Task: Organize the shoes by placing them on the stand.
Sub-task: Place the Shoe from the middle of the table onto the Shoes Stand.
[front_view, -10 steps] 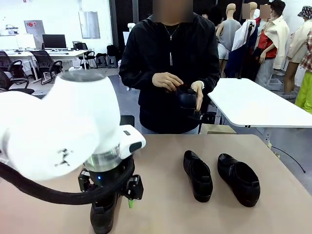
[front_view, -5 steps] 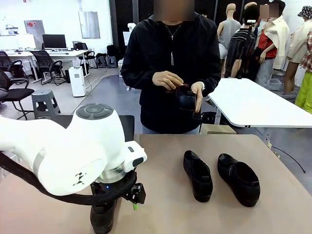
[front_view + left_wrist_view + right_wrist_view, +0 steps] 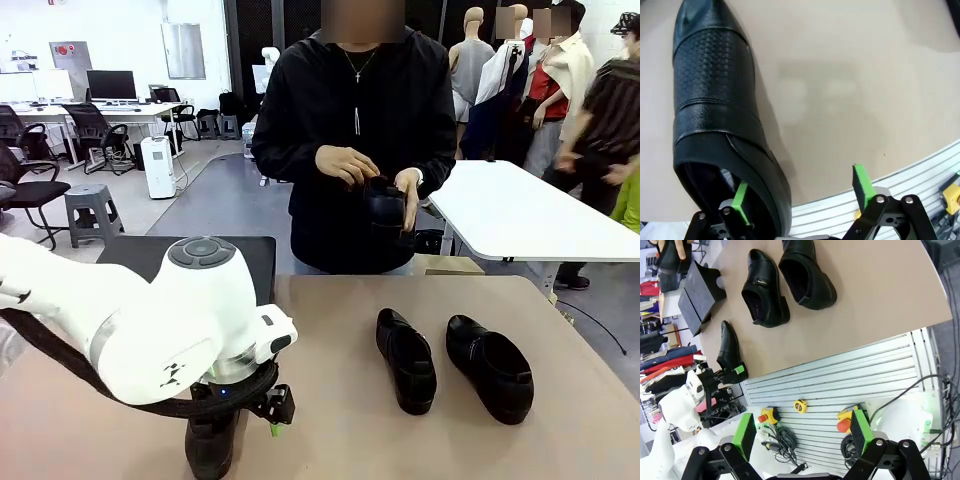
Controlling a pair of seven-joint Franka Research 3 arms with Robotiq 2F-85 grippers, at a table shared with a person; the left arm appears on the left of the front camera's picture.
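One black shoe (image 3: 715, 110) lies at the table's near edge under my left gripper (image 3: 801, 192). The gripper is open, with one green pad (image 3: 740, 202) down in the shoe's heel opening and the other pad (image 3: 862, 182) outside, off the shoe. From the front, that shoe (image 3: 208, 450) shows below the left gripper (image 3: 245, 420). Two more shoes (image 3: 405, 360) (image 3: 490, 368) lie side by side at mid-right. The person holds another shoe (image 3: 385, 205) in both hands. The black stand (image 3: 125, 252) sits at the far left of the table. My right gripper (image 3: 802, 435) hangs open, off the table's near edge.
The tan table (image 3: 330, 440) has free room between the left shoe and the pair. A slatted metal base (image 3: 840, 385) with cables and coloured buttons lies below my right gripper. A white table (image 3: 520, 215) stands behind on the right, where a person walks past.
My left arm has swung down over the near shoe, uncovering the stand behind it. The shoes on the table have not moved.
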